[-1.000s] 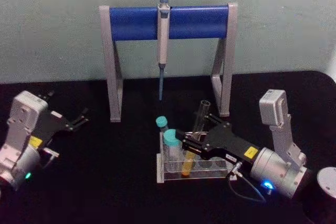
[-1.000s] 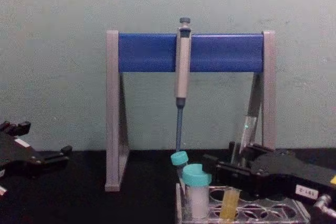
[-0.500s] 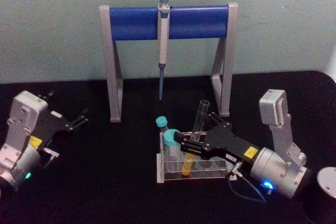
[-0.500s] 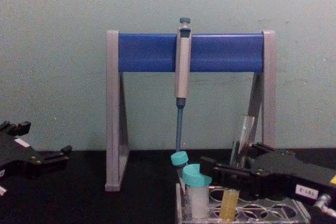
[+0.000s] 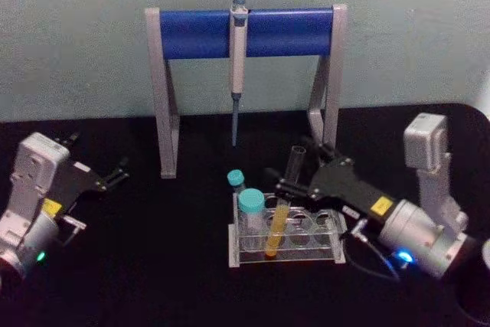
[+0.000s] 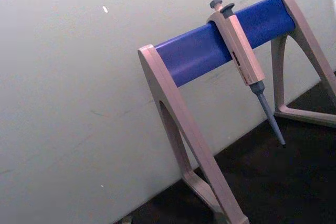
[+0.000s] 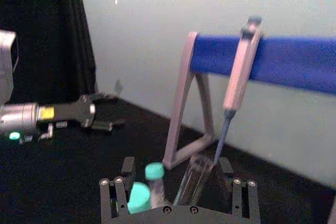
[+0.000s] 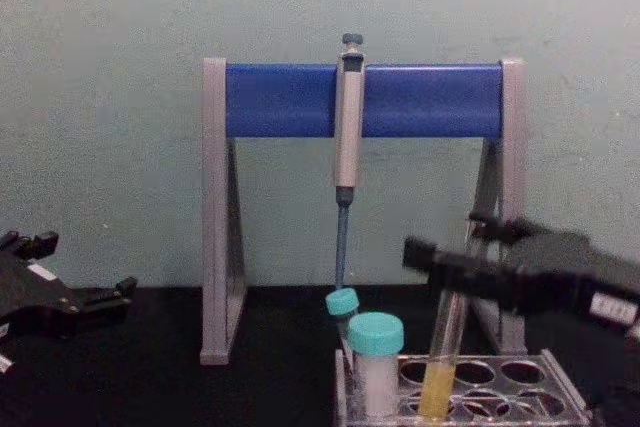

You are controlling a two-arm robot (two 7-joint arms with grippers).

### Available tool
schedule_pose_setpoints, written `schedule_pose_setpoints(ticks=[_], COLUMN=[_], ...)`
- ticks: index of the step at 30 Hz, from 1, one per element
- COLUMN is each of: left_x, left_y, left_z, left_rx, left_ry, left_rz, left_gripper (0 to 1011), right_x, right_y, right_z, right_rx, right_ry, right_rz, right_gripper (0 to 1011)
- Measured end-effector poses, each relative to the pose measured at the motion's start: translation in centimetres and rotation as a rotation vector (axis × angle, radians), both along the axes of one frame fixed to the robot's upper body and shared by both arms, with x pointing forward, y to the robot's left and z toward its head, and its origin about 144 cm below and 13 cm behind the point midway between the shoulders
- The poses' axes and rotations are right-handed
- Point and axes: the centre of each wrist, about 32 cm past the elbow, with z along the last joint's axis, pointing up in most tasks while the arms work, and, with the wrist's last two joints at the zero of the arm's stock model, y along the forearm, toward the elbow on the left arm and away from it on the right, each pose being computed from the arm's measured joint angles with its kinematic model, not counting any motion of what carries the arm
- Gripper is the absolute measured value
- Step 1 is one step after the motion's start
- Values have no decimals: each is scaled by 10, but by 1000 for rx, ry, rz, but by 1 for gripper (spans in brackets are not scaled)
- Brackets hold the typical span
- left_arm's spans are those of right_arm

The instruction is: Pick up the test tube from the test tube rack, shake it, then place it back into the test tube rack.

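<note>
1. Compared with a second ago, the right gripper [image 5: 294, 176] has been raised and drawn back toward 2 o'clock, and the test tube [image 5: 282, 212] is still in place, its yellow liquid seen at the same height in the test tube rack [image 5: 287, 254].
2. The tube's upper part stands loose between the right gripper's fingers; its rounded bottom is judged to be still within a rack hole, just beside the teal-capped vials [image 5: 249, 206].
3. The put-back step is judged to be done; only a move clear of the tube is called for.
4. The left gripper [image 5: 116, 173] is parked at 9 o'clock, fingers apart.
</note>
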Motion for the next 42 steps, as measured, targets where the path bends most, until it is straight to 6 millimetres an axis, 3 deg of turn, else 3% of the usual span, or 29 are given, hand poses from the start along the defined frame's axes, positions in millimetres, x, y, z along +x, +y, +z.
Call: schedule_pose_setpoints(ticks=[9,17,24,42], left_x=[0,0,0,0], left_y=[0,0,0,0], left_z=[0,0,0,0], left_rx=[0,0,0,0], left_ry=[0,0,0,0], left_rz=[0,0,0,0], left_gripper=[1001,1001,1001,1001], right_x=[-13,-27,-35,-37], right_y=[-11,-20,-26,-30], right_z=[24,23,4,-49], right_rx=[11,-44,-124,-171], right_ry=[-131,-180,-125,90], right_rz=[-127,-320,-454,-545], right_gripper=[1000,1000,1000,1000])
